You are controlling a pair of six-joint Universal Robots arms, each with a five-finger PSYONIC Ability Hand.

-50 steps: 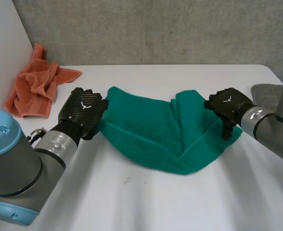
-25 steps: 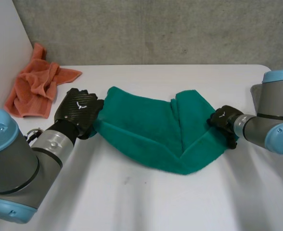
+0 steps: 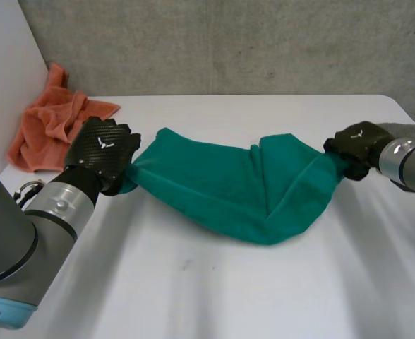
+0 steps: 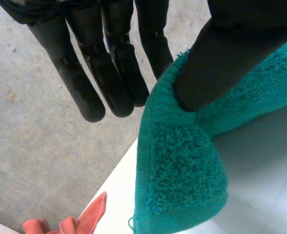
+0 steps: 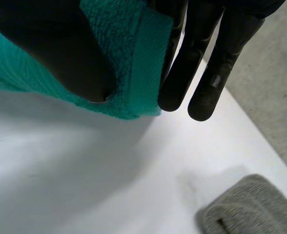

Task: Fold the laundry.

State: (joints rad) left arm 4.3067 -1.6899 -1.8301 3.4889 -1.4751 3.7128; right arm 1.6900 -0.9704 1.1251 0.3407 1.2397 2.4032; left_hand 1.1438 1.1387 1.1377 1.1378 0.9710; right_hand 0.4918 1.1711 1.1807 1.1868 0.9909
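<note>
Green towel, left robot hand pinching one end, right robot hand pinching the other end

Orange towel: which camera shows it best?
The head view. There the orange towel lies crumpled, almost whole, at the far left corner of the table. The left wrist view catches just a small scrap of it past the green towel. The right wrist view looks at the green towel and a grey cloth.

Teal towel, orange cloth, white table
</note>
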